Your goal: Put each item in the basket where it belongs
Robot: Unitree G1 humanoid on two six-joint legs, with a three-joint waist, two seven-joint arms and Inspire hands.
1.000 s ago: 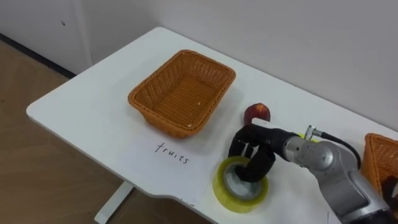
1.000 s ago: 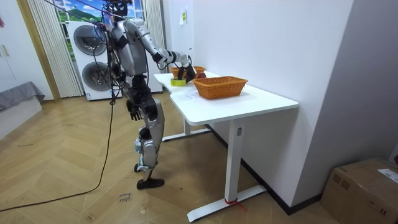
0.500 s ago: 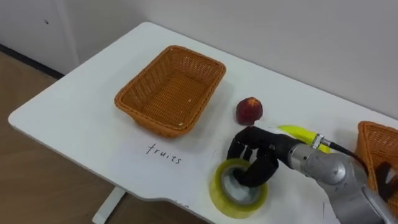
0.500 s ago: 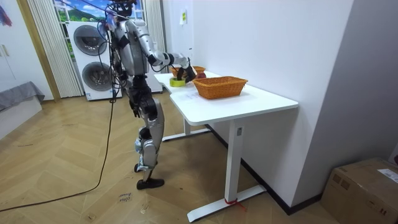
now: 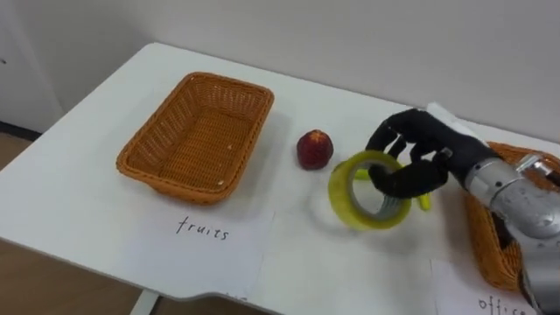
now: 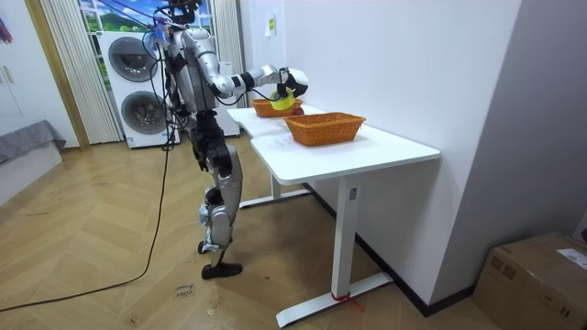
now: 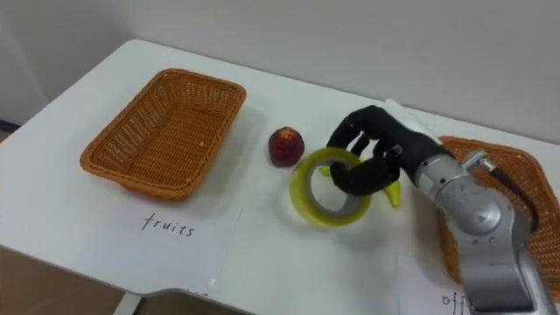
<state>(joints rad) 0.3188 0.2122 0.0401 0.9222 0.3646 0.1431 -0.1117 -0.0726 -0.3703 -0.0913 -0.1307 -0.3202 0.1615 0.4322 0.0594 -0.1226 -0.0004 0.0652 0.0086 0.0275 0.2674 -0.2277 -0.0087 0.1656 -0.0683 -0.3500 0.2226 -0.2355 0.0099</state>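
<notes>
Your R hand [image 5: 411, 153] is clamped on the tape roll [image 5: 360, 199], w/ fingers curled over the rim & thru the hole. The roll is tilted on edge, held clear of the table [image 5: 87, 214]. It sits between the apple [image 5: 314, 149] & the R basket [image 5: 483, 254], just beside the apple. A bit of banana [image 5: 425, 203] shows behind the roll. The L basket [image 5: 163, 179] has nothing in it. Room view: robot stands at the table's edge, R arm out over it, L hand [image 6: 203, 158] low by the hip. Can't tell that hand's state.

Paper sheet [image 5: 210, 258]: "fruits"; 2nd sheet [image 5: 459, 289]: "off…"
</notes>
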